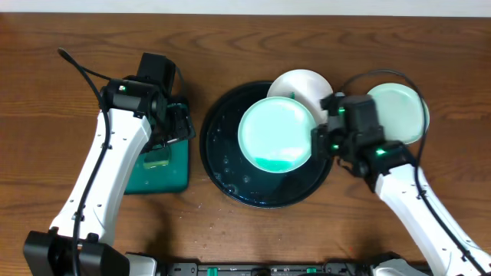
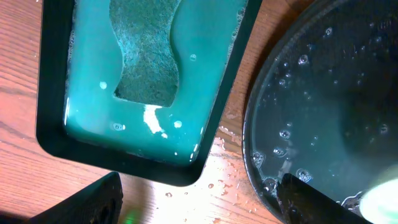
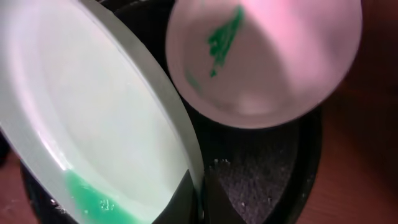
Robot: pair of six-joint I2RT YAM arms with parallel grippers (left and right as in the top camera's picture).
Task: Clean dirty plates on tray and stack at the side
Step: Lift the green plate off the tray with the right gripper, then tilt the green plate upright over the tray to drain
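Note:
The round black tray [image 1: 226, 153] lies mid-table, wet with droplets. My right gripper [image 1: 318, 143] is shut on the right rim of a pale-mint plate [image 1: 275, 136], which it holds tilted over the tray with green liquid pooled at its low edge. The right wrist view shows the gripper [image 3: 200, 199] pinching that plate's [image 3: 93, 112] rim. A second white plate [image 1: 303, 83], [image 3: 267, 56] with a green smear rests on the tray's back edge. A third plate [image 1: 400, 111] lies on the table to the right, partly behind the arm. My left gripper [image 1: 178, 130], [image 2: 199, 208] is open and holds nothing.
A green rectangular tray [image 1: 173, 178], [image 2: 56, 124] with a black rim holds soapy liquid and a green sponge [image 2: 146, 50], left of the black tray [image 2: 323, 93]. Water drops dot the wood between them. The left arm reaches over the green tray.

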